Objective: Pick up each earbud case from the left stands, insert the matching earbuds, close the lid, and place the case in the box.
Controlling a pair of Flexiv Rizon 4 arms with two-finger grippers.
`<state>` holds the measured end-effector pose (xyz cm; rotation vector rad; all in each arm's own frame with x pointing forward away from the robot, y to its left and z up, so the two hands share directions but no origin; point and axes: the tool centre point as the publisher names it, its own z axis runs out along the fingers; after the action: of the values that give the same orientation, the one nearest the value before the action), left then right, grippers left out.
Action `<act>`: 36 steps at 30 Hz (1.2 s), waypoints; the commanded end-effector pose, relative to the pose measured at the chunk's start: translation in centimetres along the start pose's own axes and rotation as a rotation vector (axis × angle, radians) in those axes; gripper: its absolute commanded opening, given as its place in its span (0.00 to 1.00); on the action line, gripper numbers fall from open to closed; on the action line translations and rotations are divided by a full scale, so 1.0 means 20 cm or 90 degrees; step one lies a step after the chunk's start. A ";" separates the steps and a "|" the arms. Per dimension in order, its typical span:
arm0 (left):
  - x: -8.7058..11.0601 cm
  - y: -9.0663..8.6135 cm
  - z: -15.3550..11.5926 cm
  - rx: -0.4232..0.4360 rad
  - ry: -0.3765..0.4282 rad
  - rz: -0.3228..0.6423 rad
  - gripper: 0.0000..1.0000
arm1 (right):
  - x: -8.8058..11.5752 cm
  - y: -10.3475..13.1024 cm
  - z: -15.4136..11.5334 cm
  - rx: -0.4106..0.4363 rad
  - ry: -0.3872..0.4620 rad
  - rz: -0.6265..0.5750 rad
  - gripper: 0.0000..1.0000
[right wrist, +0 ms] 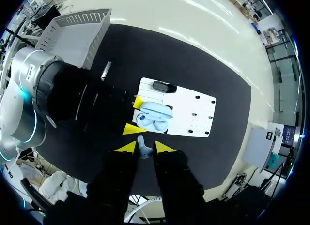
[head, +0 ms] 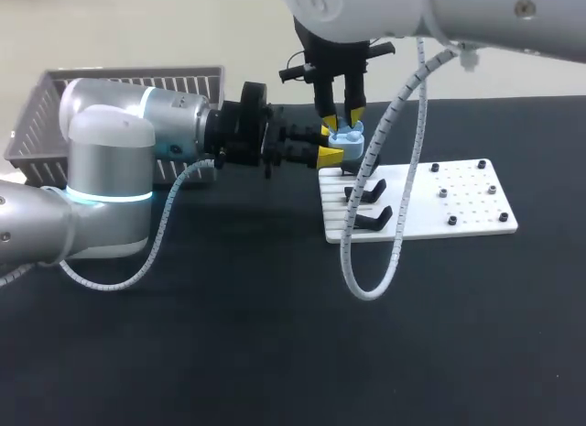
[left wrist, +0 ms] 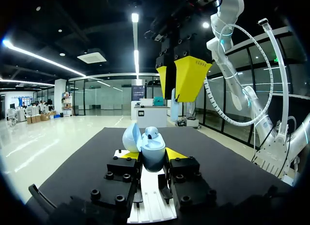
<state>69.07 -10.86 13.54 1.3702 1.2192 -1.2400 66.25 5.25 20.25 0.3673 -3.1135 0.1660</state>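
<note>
2 arms meet in the upper middle of the head view, over the upper-left corner of the white stand plate [head: 430,226] on the black desk [head: 275,334]. The left arm comes in from the left, and the left jaws pinch the pale blue earbud case [head: 349,138] from both sides. The right arm drops in from the top, with the right jaws pointing straight down just above the case. The box [head: 137,82], a grey basket, sits at the upper left behind the left arm.

In the left wrist view, the case sits clamped between the left jaws. Its lid [left wrist: 130,138] is swung open to one side, and what looks like 1 seated bud [left wrist: 153,133] is already in it. The right jaws hang directly above.

In the right wrist view, the right jaws are pressed together on a small pale earbud [right wrist: 141,148]. The open case lies just ahead of them.

The step in hand looks like inserting this earbud. To do it well:
- Keep the left jaws motionless.
- Centre the earbud over the vacant well and turn it to match the well's shape.
- Descend straight, clear of the raised lid.
- Let go only once the earbud sits flush.
</note>
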 end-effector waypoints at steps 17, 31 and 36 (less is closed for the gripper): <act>0.00 -0.01 0.00 -0.003 -0.001 0.002 0.00 | -0.07 -0.01 0.07 0.009 0.000 0.021 0.00; 0.00 -0.01 0.00 -0.003 -0.001 0.002 0.00 | -0.08 0.00 0.09 0.018 0.005 0.019 0.00; 0.00 -0.01 0.00 -0.003 -0.001 0.002 0.00 | -0.09 -0.01 0.10 0.019 0.006 0.024 0.00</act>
<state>69.07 -10.86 13.54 1.3702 1.2192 -1.2400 67.89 5.29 18.27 0.3104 -3.1131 0.2155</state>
